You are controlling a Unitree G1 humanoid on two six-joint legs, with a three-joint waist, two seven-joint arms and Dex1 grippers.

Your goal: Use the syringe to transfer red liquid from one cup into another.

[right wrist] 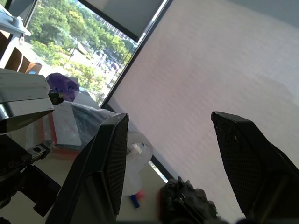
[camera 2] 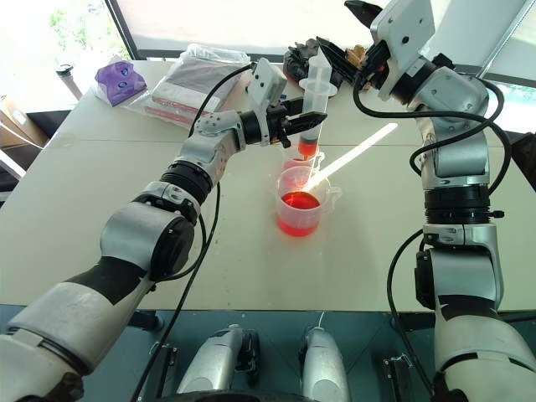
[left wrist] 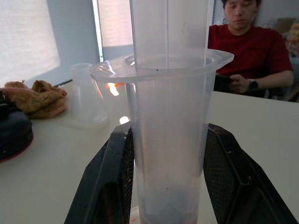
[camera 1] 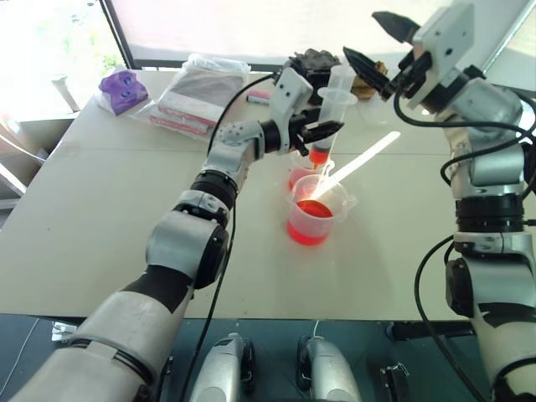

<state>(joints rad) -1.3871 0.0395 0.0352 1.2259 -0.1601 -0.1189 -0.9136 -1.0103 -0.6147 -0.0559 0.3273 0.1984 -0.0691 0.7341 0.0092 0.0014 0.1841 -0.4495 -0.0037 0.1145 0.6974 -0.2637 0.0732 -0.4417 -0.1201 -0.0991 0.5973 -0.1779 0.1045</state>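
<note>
Syringe (camera 1: 328, 117) stands upright, clamped by its barrel in the left hand (camera 1: 322, 131) over the smaller cup (camera 1: 300, 174), just behind the larger cup (camera 1: 313, 216) of red liquid (camera 1: 311, 211) on the surface (camera 1: 100, 218), while the right hand (camera 1: 381, 52) hovers wide and empty above.

Syringe (left wrist: 169, 116): frosted translucent plastic barrel, smooth, faint sheen. 
Larger cup (camera 1: 319, 210) and smaller cup (camera 1: 299, 172): clear glossy plastic, holding translucent red liquid (camera 2: 298, 203). 
Tumbler (left wrist: 87, 95): clear colourless plastic, smooth. 
Left tool (camera 1: 322, 131), fingers (left wrist: 118, 182): black, matt, finely cross-hatched pads; right tool (camera 1: 379, 46) alike. 
Counter (camera 1: 100, 209): pale, matt, smooth. 
Brown cloth (left wrist: 32, 95): crumpled, rough. 
Packet (camera 1: 194, 94): glossy clear plastic wrap. 
Purple object (camera 1: 122, 90): shiny.
</note>
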